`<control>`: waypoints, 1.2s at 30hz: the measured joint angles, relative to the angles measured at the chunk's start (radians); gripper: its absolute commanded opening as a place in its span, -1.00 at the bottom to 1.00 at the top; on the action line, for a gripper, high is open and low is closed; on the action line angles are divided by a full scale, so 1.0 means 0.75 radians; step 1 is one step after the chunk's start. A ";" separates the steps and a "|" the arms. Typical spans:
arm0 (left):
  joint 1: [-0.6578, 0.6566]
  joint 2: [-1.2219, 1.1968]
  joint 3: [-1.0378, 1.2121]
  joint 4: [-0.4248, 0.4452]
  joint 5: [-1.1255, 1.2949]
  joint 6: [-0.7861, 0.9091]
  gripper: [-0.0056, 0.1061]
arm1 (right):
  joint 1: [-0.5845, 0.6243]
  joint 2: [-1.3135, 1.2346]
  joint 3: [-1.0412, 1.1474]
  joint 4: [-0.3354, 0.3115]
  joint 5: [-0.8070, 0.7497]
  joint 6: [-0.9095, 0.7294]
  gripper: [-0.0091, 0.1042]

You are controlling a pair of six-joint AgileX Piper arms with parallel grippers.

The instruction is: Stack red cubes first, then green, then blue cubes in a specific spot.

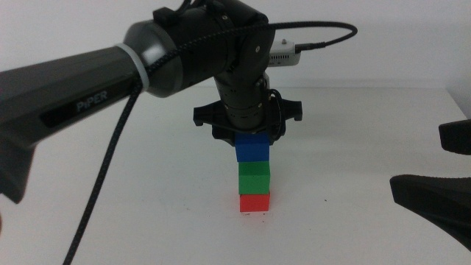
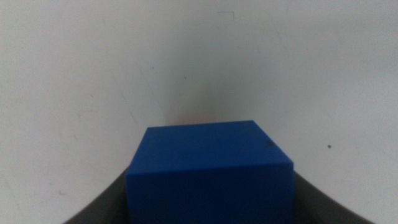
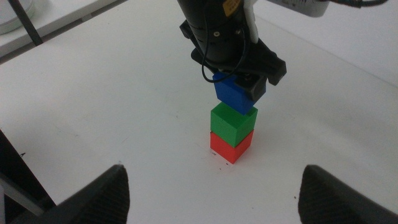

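A stack stands mid-table: the red cube [image 1: 255, 202] at the bottom, the green cube [image 1: 255, 177] on it, the blue cube [image 1: 253, 150] held just above. The red cube sits on the spot; a few tiny dark specks [image 1: 254, 214] show at its front edge. My left gripper [image 1: 252, 140] comes down from above and is shut on the blue cube [image 2: 208, 171], which hovers just above the green cube [image 3: 232, 123] and looks slightly turned against it. The red cube [image 3: 230, 145] also shows in the right wrist view. My right gripper [image 1: 445, 165] waits open and empty at the right edge.
A white device [image 1: 283, 55] with a black cable is mounted on the left arm's wrist. The left arm's cable hangs down at the left [image 1: 103, 177]. A lone dark speck [image 2: 329, 147] marks the tabletop beside the stack.
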 measured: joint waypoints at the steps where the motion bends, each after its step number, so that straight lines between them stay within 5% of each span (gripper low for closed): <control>1: 0.000 0.006 0.000 0.002 -0.003 0.000 -0.93 | 0.000 0.000 0.000 0.000 0.000 0.000 0.77; 15: 0.000 0.049 -0.003 -0.022 -0.020 -0.004 -0.93 | 0.000 0.000 0.000 0.000 0.000 0.000 0.77; 20: 0.000 0.049 -0.003 -0.019 0.007 -0.004 -0.57 | 0.000 0.000 0.000 0.000 0.000 0.000 0.77; 21: 0.000 0.049 -0.003 -0.019 0.008 -0.002 -0.27 | 0.000 0.000 0.000 0.000 0.000 0.000 0.77; 31: 0.000 0.058 -0.003 -0.022 0.027 0.036 0.74 | 0.000 0.000 0.000 0.000 0.000 0.000 0.77; 36: 0.000 0.063 -0.003 -0.022 0.051 0.043 0.78 | 0.000 0.000 0.000 0.000 0.000 0.000 0.77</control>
